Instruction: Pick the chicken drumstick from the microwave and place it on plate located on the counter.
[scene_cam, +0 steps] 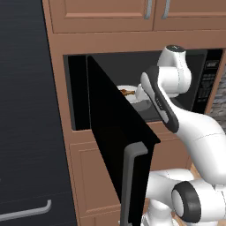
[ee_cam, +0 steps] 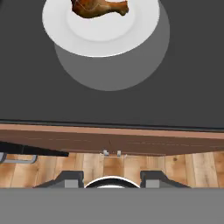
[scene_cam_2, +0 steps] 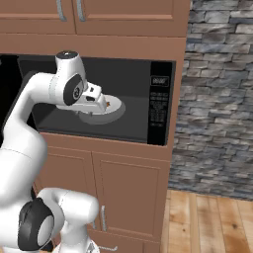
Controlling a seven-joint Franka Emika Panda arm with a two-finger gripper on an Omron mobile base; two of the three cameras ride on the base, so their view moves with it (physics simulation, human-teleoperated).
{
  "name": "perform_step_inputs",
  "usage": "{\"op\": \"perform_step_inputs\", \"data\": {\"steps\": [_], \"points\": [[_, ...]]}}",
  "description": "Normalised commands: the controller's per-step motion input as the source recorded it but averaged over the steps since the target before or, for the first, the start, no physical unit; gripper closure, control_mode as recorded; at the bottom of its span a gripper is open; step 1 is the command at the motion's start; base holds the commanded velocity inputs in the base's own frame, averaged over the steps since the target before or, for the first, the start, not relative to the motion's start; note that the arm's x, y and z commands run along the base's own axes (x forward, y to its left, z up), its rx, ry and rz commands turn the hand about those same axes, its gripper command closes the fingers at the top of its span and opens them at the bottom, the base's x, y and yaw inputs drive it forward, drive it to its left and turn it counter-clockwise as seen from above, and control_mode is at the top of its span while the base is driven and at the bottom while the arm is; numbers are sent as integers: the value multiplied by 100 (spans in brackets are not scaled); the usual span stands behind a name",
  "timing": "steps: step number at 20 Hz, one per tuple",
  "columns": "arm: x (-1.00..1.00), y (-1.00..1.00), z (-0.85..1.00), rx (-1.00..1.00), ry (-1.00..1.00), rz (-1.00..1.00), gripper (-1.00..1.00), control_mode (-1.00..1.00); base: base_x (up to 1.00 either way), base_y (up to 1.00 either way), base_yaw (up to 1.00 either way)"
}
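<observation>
At the bottom of the hand view the gripper (ee_cam: 112, 179) shows its two dark fingertips spread apart, holding nothing. Beyond them runs the brown cabinet edge (ee_cam: 112, 139), then the dark floor of the microwave (ee_cam: 188, 78). At the top of that frame the chicken drumstick (ee_cam: 99, 7) lies on a white dish (ee_cam: 101, 34) over a grey turntable (ee_cam: 131, 74). The microwave door (scene_cam: 112, 137) stands open at center-left of the left base view.

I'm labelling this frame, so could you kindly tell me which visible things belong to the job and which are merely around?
Job:
- chicken drumstick, on the white dish
- microwave, door swung open
- gripper, apart from the food

Just around:
- stone wall
- upper cabinets
- lower cabinet doors
- wooden floor
</observation>
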Motion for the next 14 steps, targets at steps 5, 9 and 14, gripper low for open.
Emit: {"op": "perform_step_inputs", "data": {"steps": [5, 9, 14], "points": [[-26, 0, 0, 0, -17, 0, -100, -100, 0, 0, 0], [4, 0, 6, 7, -40, 0, -100, -100, 0, 0, 0], [33, 5, 11, 2, -41, 0, -100, -100, 0, 0, 0]]}}
